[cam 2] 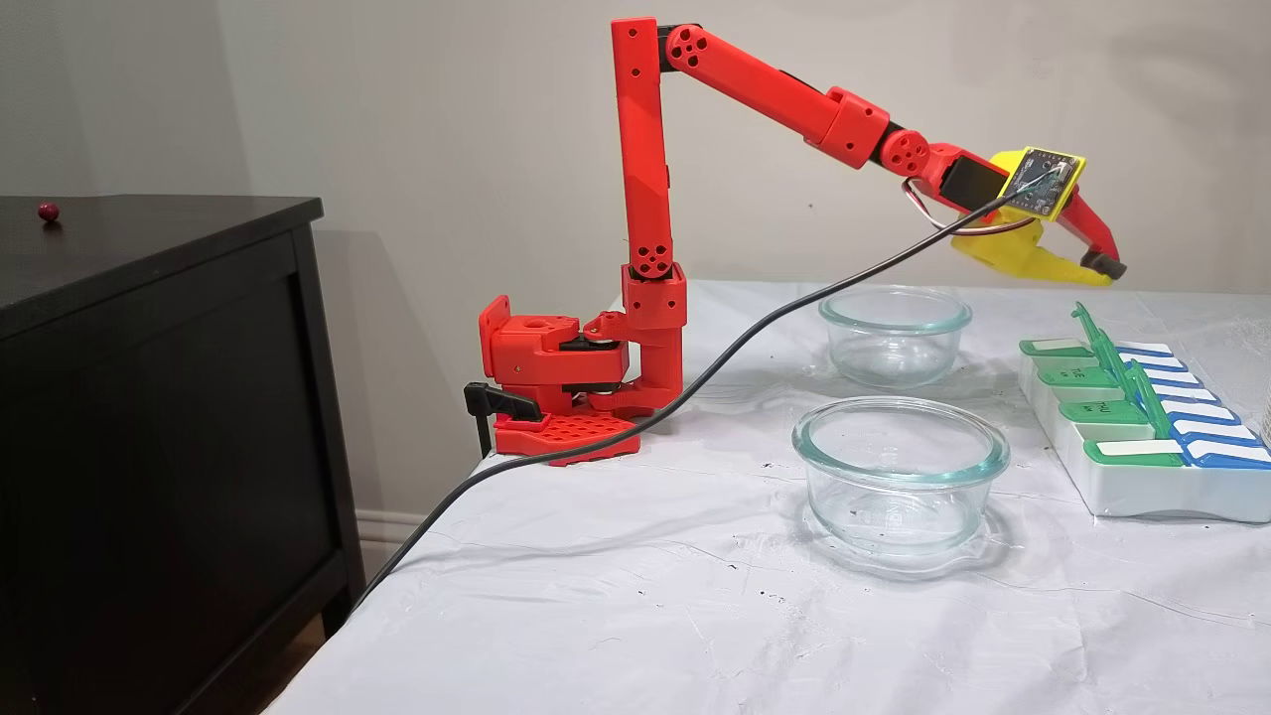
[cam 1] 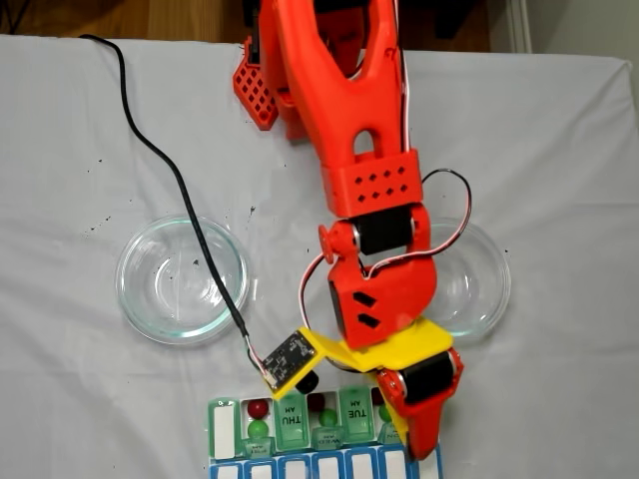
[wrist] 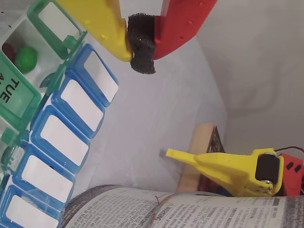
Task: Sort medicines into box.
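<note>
The gripper (wrist: 141, 43), pressed together on its black foam pad and carrying nothing, hangs above the box (cam 2: 1142, 492). Pills (cam 1: 258, 418) sit in open compartments (both bowls (cam 2: 899, 477) look empty). Best to tip down over the right open compartment, its lid still raised.

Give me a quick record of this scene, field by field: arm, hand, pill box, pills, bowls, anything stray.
arm: red, reaching out above the pill box
hand: shut, black foam pads pressed together, nothing held
open compartments: three in the green row
pills: one red pill and one green pill in the left open compartment in a fixed view; the other two also hold pills
glass bowls: two, both empty
stray: a dark red ball on the black cabinet
</note>
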You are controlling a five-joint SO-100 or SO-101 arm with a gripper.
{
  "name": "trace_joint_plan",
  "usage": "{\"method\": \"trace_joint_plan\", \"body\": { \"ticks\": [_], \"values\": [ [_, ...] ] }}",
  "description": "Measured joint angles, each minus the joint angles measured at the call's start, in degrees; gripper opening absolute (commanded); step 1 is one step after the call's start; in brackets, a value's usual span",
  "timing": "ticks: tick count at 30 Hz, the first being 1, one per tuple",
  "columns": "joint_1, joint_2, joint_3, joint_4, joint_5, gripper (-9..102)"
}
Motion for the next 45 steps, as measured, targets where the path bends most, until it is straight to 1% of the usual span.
{"method": "trace_joint_plan", "body": {
  "ticks": [5, 14, 22, 24, 34, 45],
  "values": [
    [0.0, -1.1, -1.2, 2.6, 0.0, 0],
    [1.8, -6.9, -6.6, 11.5, 3.8, 0],
    [1.9, -9.6, -11.7, 23.6, 5.7, 0],
    [1.3, -10.1, -12.3, 25.3, 5.3, 0],
    [-0.3, -10.9, -14.6, 32.5, 2.0, 0],
    [-1.2, -12.2, -16.7, 36.0, 0.4, 0]
  ]
}}
